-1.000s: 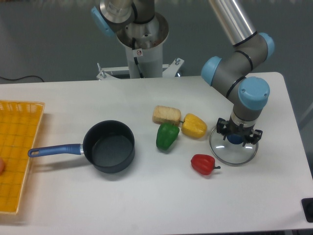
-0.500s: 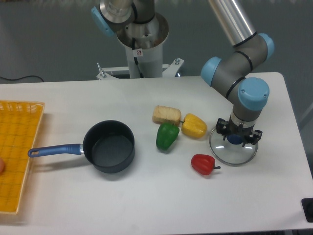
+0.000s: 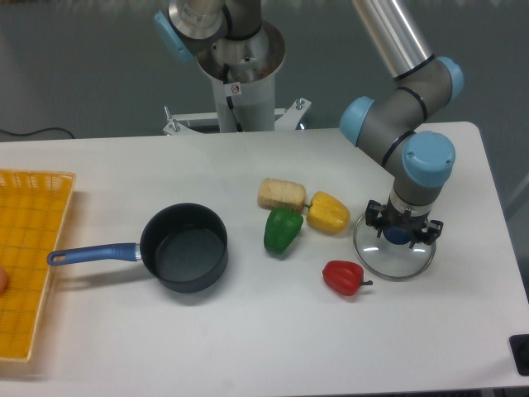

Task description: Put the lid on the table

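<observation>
The round glass lid [image 3: 395, 263] lies flat on the white table [image 3: 248, 331] at the right, just right of the red pepper. Its dark blue knob [image 3: 399, 236] shows between the fingers. My gripper [image 3: 402, 231] points straight down over the lid's centre and is open, its two black fingers standing apart on either side of the knob with gaps to it. The dark blue saucepan [image 3: 183, 247] stands uncovered at the centre left, its handle pointing left.
A red pepper [image 3: 343, 277], a green pepper [image 3: 283, 230], a yellow pepper [image 3: 329, 212] and a beige sponge-like block [image 3: 281, 193] lie between the pan and the lid. A yellow mesh tray [image 3: 29, 256] sits at the left edge. The robot base [image 3: 240, 74] stands behind.
</observation>
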Controlling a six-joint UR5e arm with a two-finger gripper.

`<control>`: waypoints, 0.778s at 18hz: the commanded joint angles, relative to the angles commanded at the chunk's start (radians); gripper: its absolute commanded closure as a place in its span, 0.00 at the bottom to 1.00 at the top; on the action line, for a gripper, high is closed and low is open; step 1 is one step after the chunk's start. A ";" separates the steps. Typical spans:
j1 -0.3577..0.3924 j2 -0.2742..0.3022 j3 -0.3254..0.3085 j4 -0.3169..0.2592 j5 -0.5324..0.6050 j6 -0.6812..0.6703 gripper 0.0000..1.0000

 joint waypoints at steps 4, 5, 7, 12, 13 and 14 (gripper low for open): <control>0.000 0.000 0.000 -0.002 0.000 0.002 0.32; 0.000 0.000 0.000 -0.002 0.000 0.002 0.28; 0.000 0.000 0.002 -0.002 0.000 0.002 0.23; 0.000 0.000 0.002 -0.002 0.000 0.003 0.17; 0.000 0.000 0.002 -0.002 0.000 0.005 0.15; 0.000 0.002 0.003 -0.002 0.002 0.006 0.11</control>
